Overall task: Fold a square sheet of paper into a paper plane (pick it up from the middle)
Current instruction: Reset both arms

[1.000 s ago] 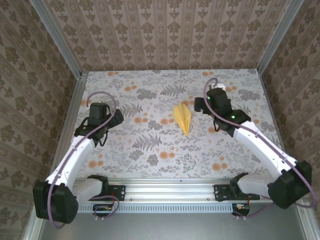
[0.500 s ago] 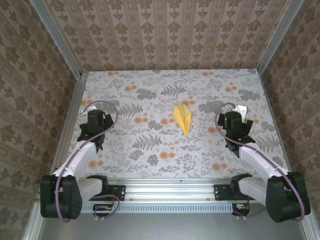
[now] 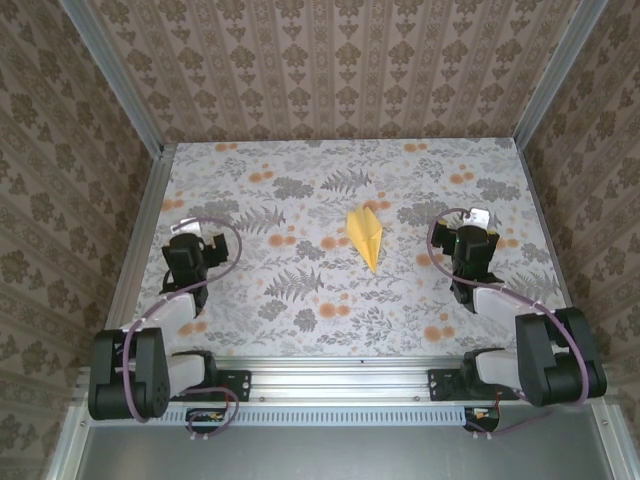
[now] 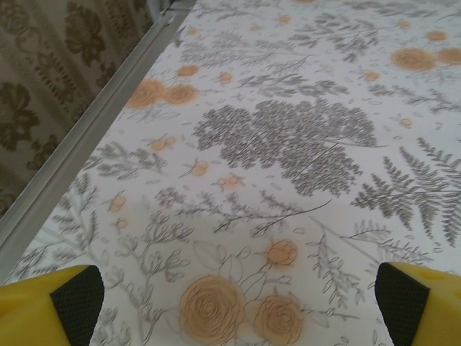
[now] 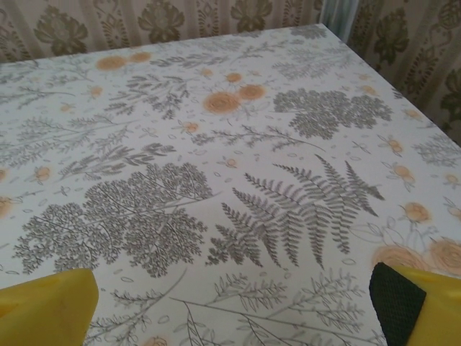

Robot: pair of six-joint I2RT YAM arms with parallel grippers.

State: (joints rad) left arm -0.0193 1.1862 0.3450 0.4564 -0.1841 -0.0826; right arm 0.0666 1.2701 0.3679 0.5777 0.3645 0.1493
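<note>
Yellow paper, folded into a slim dart with a centre crease: paper plane [image 3: 366,237]. Lies flat on the floral table cover [image 3: 300,300], a little right of the middle and toward the far half, with its point toward the near edge and its broad tail toward the far wall. Touches neither arm. Sits between the two grippers, well apart from both, somewhat nearer the right one.

Right gripper [image 3: 472,243] off to the right of the plane, over the cover and near the right side. Stands wide open, gripping nothing. Seen from its own wrist [image 5: 230,306]: yellow fingers [image 5: 43,310] at the lower corners, one black pad showing, bare printed ferns and orange flowers between them.

Left gripper [image 3: 190,250] far over on the left, close to the aluminium rail [image 3: 135,250]. Gapes just as wide, likewise empty. Seen from its own wrist [image 4: 234,306]: yellow fingers [image 4: 29,306] with black pads, only printed cover between them, rail running along the left.
</note>
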